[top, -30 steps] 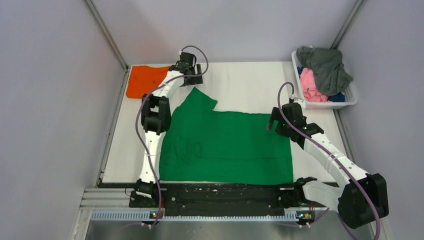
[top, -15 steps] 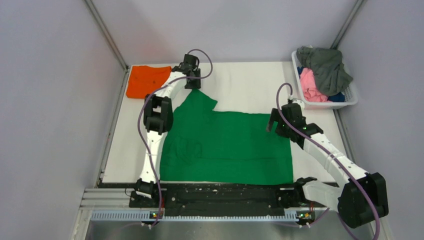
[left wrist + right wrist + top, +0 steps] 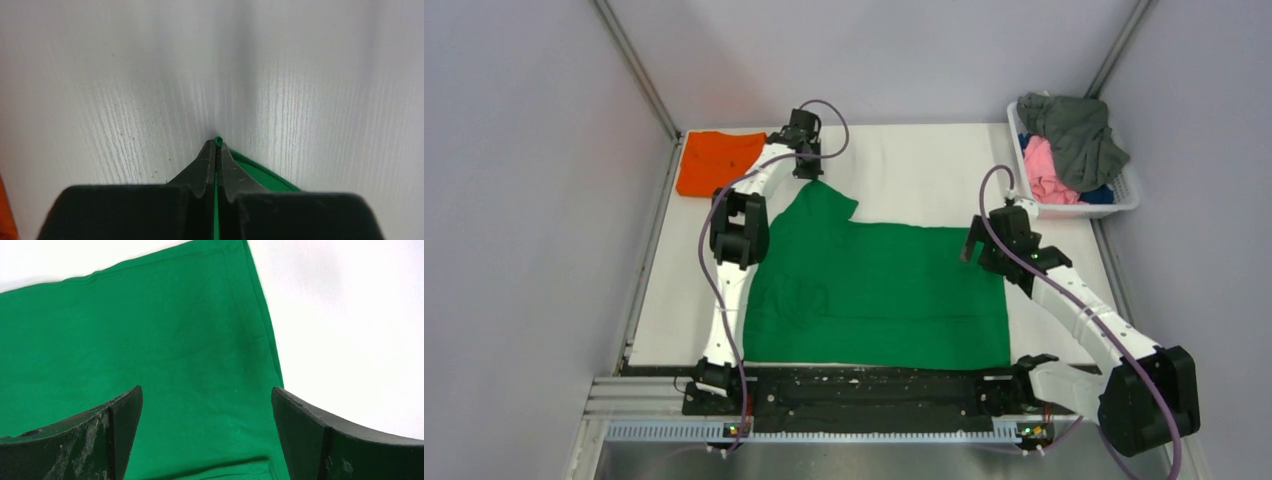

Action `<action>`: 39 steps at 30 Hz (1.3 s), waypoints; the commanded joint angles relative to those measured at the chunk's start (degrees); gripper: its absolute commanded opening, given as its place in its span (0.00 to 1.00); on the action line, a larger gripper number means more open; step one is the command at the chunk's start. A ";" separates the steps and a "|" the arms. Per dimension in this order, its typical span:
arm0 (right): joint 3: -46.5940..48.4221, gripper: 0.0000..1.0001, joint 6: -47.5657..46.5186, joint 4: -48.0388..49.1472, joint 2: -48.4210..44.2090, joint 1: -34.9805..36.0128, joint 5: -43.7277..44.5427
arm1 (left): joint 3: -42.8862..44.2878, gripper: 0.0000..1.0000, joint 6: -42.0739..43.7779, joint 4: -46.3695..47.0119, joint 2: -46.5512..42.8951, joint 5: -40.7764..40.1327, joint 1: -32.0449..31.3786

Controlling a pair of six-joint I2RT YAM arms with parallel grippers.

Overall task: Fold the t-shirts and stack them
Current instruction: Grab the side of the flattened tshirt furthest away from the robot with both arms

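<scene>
The green t-shirt (image 3: 874, 290) lay spread flat across the middle of the white surface (image 3: 924, 165), one sleeve pointing toward the far left. The left gripper (image 3: 216, 149) was clamped together on that sleeve's tip, a sliver of green cloth showing between its fingers. The right gripper (image 3: 206, 395) hung with its fingers wide apart above the shirt's far-right corner, holding nothing. The left arm stretched over the shirt's left edge, hiding part of it. A folded orange t-shirt (image 3: 714, 162) sat at the far-left corner, near the left wrist. At the far-right edge a white basket (image 3: 1084, 210) held crumpled grey (image 3: 1079, 135), pink (image 3: 1044, 172) and blue (image 3: 1100, 195) tees, well apart from the green one.
</scene>
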 commanded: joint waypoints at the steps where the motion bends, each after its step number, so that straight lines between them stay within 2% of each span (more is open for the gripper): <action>1: 0.48 0.98 0.90 0.85 0.71 -1.23 2.22 | -2.58 0.00 0.65 -2.79 -2.51 1.56 0.11; 4: 1.72 0.98 1.11 1.15 3.25 -1.72 4.33 | -5.37 0.00 -0.15 -0.25 -5.59 3.66 0.12; 8: 6.48 0.98 3.33 1.41 10.50 -4.45 8.35 | -14.49 0.00 -3.14 7.51 -13.58 7.06 0.09; 16: 19.74 0.82 5.22 3.27 29.48 -6.87 11.35 | -30.61 0.00 -7.88 17.91 -25.93 13.39 -0.06; 24: 29.63 0.74 4.58 1.90 43.35 -6.97 13.31 | -36.96 0.00 -8.22 18.46 -31.80 14.28 -0.22; 34: 27.17 0.60 5.18 0.15 43.60 -6.96 14.20 | -44.18 0.00 -8.47 17.81 -39.58 14.57 -0.85; 39: 25.60 0.44 5.53 1.80 42.50 -6.96 15.32 | -47.74 0.00 -8.37 18.60 -43.05 14.92 -1.03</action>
